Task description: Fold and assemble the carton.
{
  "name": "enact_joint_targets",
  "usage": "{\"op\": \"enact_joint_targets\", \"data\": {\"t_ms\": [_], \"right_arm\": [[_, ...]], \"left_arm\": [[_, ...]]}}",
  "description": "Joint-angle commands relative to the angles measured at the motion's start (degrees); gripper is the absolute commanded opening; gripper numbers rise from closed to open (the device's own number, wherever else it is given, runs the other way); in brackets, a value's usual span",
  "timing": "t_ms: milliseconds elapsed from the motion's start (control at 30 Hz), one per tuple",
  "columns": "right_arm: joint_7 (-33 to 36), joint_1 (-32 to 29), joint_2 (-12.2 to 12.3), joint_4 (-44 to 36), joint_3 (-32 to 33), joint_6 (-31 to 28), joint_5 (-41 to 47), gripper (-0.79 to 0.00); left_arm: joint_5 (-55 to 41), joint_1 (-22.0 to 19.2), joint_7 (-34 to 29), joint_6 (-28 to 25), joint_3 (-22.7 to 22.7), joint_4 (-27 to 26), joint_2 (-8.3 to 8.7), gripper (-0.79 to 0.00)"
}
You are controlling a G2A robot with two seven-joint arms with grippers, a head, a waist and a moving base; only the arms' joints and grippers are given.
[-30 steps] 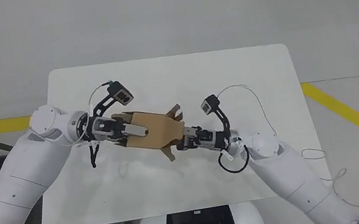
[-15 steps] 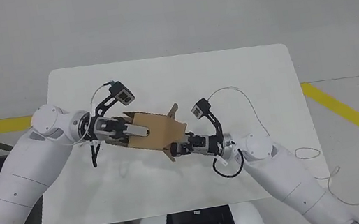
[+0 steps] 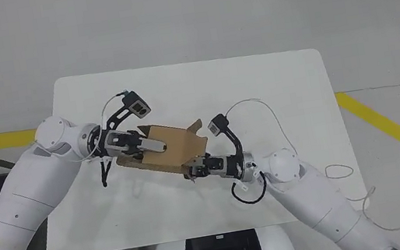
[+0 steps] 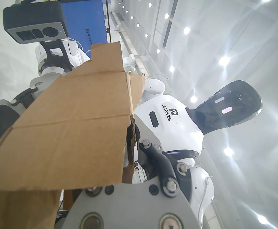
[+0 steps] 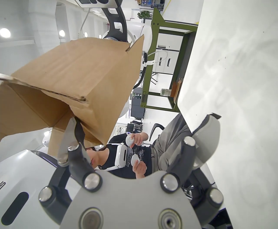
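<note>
Brown carton [image 3: 176, 148] held up over the middle of the white table [image 3: 273, 90], half opened, slanting between my two arms. My left pincer [image 3: 151, 145] is clamped on the carton's wall at one end. At the other end my right pincer [image 3: 194, 168] is spread wide: one finger [image 5: 69, 136] touches a loose flap at the open mouth, the other stands well clear.

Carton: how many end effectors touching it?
2. The left end effector grips the carton at one end; right end effector, open, has one finger at the opposite end.
</note>
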Motion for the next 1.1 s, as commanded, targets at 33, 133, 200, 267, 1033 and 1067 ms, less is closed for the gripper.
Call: {"op": "enact_joint_targets", "data": {"t_ms": [33, 133, 200, 267, 1033, 1067], "right_arm": [[-0.27, 0.17, -0.05, 0.0, -0.11, 0.26, -0.44, 0.0], [-0.58, 0.24, -0.07, -0.04, -0.08, 0.68, -0.68, 0.0], [-0.76, 0.21, -0.08, -0.14, -0.05, 1.01, -0.84, 0.0], [-0.92, 0.16, -0.06, -0.13, 0.01, 1.44, -0.96, 0.0], [1.84, -3.66, 2.11, -3.06, 12.63, -11.09, 10.35, 0.0], [2.1, -3.57, 2.13, -2.91, 12.91, -11.5, 11.06, 0.0]], "left_arm": [[1.05, -0.32, 0.0, 0.09, 0.42, -0.44, 0.04, -0.785], [1.83, -0.52, 0.0, 0.05, 0.83, -0.61, 0.05, -0.785], [2.18, -0.66, 0.0, 0.01, 1.05, -0.6, 0.06, -0.785], [2.3, -0.8, 0.0, 0.02, 1.19, -0.52, 0.07, -0.785], [2.35, -1.34, 0.0, 3.36, 6.05, -1.65, 1.35, -0.785], [2.27, -1.48, 0.0, 3.49, 6.48, -1.65, 1.41, -0.785]]}}
